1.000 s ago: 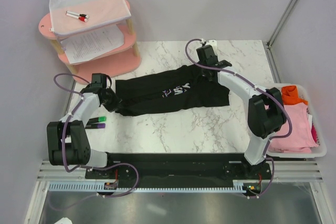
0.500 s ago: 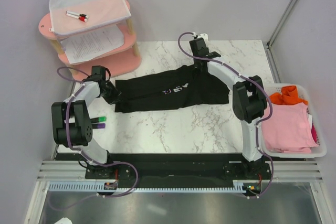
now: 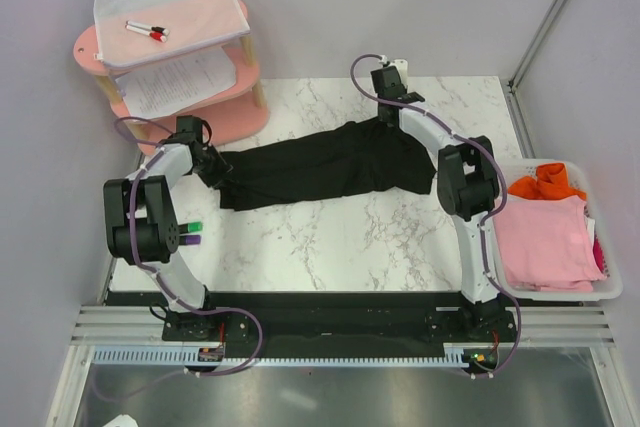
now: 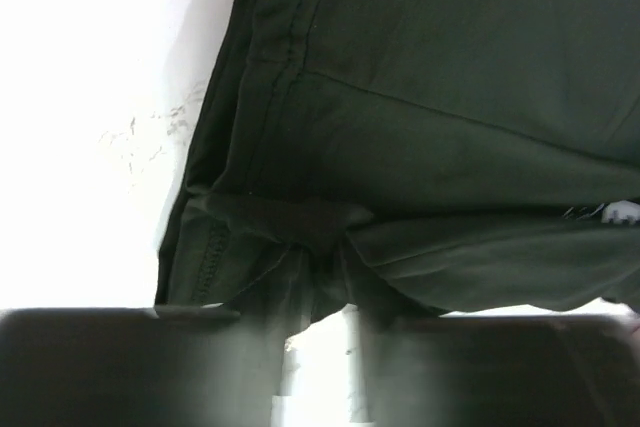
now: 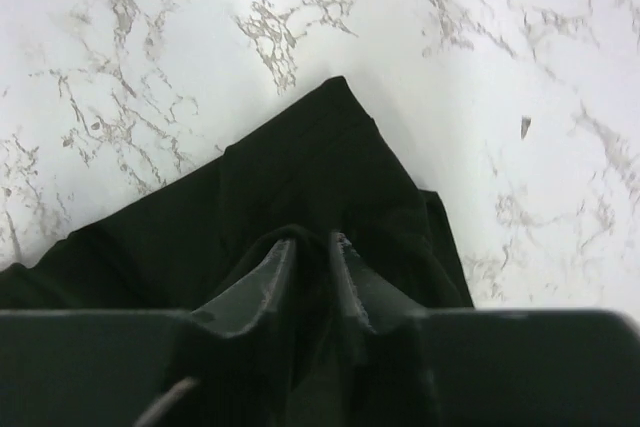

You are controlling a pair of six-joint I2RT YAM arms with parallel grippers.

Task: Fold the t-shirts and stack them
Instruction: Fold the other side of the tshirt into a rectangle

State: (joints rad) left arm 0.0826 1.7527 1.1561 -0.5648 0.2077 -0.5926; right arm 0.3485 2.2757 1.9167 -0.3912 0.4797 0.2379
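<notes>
The black t-shirt (image 3: 320, 167) lies across the table as a long narrow band, and a bit of white lettering shows in its fold. My left gripper (image 3: 213, 169) sits at its left end. In the left wrist view the jaws (image 4: 320, 282) stand slightly apart, with white table showing between them and bunched cloth (image 4: 430, 117) at the tips. My right gripper (image 3: 385, 119) is at the shirt's far edge. Its fingers (image 5: 310, 247) are narrowly parted, and a raised fold of black cloth (image 5: 300, 177) stands between them. A pink t-shirt (image 3: 545, 237) and an orange one (image 3: 540, 182) lie in the basket.
A white basket (image 3: 610, 287) stands off the table's right edge. A pink tiered shelf (image 3: 245, 122) at the back left holds printed paper sheets (image 3: 180, 82) and markers (image 3: 145, 30). A green and a purple marker (image 3: 190, 234) lie near the left arm.
The shirt has been folded narrower and its white lettering is now mostly covered. Both grippers' jaws have parted a little. The left gripper has shifted toward the far side.
</notes>
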